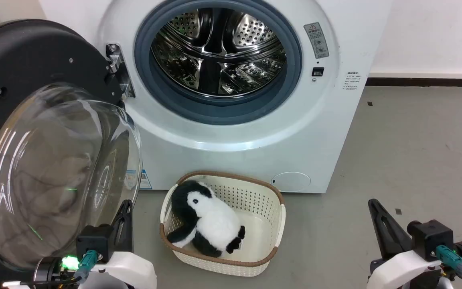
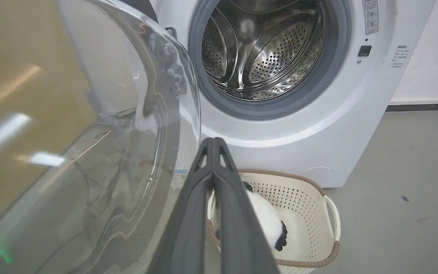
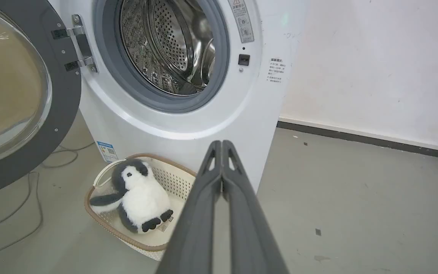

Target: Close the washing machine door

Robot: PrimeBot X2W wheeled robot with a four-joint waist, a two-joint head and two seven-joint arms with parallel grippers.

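The white washing machine (image 1: 255, 132) stands ahead, its steel drum bare inside the grey gasket. Its round black-rimmed washing machine door (image 1: 34, 64) hangs wide open on the left from a metal hinge (image 1: 116, 70), the clear glass bowl bulging toward me. My left gripper (image 1: 126, 205) is shut at the lower left, just beside the bowl's lower right edge; whether it touches the glass I cannot tell. At the lower right, my right gripper (image 1: 372, 202) is shut over bare floor, holding nothing. In the left wrist view the closed left gripper (image 2: 213, 141) points at the washing machine (image 2: 299, 129), the washing machine door (image 2: 127, 125) to its left.
A cream basket (image 1: 271, 237) with a brown rim sits on the floor before the machine, holding a black-and-white plush penguin (image 1: 209, 218). Grey floor opens to the right, up to a white wall (image 3: 375, 68). Thin cables (image 3: 21, 201) lie on the floor under the door.
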